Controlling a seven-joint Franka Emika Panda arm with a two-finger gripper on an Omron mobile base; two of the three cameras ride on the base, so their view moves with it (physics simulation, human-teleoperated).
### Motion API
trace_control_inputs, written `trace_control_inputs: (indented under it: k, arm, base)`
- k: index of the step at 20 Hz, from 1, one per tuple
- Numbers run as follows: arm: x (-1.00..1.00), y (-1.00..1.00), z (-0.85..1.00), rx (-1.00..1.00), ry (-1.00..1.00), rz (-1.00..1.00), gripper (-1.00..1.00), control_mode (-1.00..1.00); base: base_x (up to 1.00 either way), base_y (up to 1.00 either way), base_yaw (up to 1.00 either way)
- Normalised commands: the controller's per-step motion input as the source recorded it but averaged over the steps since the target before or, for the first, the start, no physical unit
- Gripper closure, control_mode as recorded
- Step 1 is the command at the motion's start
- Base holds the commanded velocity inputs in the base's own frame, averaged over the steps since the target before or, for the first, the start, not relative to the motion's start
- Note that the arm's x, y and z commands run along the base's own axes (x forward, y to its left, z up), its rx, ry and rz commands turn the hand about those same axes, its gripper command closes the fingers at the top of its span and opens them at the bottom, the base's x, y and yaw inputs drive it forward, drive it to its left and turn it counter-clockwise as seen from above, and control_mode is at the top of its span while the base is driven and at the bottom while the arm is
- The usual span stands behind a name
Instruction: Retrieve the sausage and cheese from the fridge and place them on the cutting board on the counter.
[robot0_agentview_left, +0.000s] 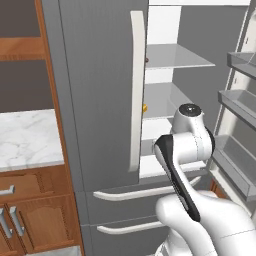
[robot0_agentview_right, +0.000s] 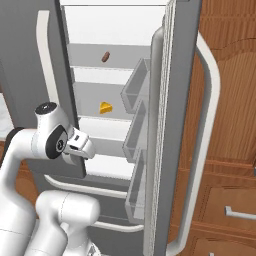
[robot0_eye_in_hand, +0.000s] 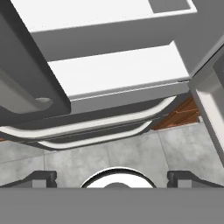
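Pincer (robot0_agentview_right: 85, 148) wide, empty, lower left of right base frame, low at fridge (robot0_agentview_right: 115, 30) opening. Cheese (robot0_agentview_right: 105, 107) mid-shelf, sausage (robot0_agentview_right: 105, 56) shelf above. Risk: arm clipping door bins or shelf edge while rising to reach.

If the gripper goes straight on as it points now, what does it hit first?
Judging by the hand view, the open gripper points down in front of the fridge, past its lower drawer handles. First contact looks like the grey tiled floor, though depth is unclear.

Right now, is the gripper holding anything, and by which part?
Nothing is held. The gripper is open and empty; the sausage and cheese sit on fridge shelves.
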Motion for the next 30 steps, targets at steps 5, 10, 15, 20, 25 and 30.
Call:
trace_control_inputs:
  k: [5,10,15,20,25,30]
  arm:
    - [0.00,0.00,0.00,0.00,0.00,0.00,-1.00,-1.00]
    - [-0.02,-0.03,-0.03,0.00,0.00,0.00,-1.00,-1.00]
    - [0.14,-0.36,0.07,0.17,-0.02,0.14,-1.00,-1.00]
    - [0.24,-0.13,0.29,0.04,-0.01,0.20,-1.00,-1.00]
    - [0.36,0.12,0.22,-0.04,-0.13,0.10,-1.00,-1.00]
    - [0.35,0.01,0.18,-0.04,-0.18,0.06,-1.00,-1.00]
  base:
    - [0.00,0.00,0.00]
    - [0.00,0.00,0.00]
    - [0.00,0.00,0.00]
    - [0.00,0.00,0.00]
    - [0.00,0.00,0.00]
    - [0.00,0.00,0.00]
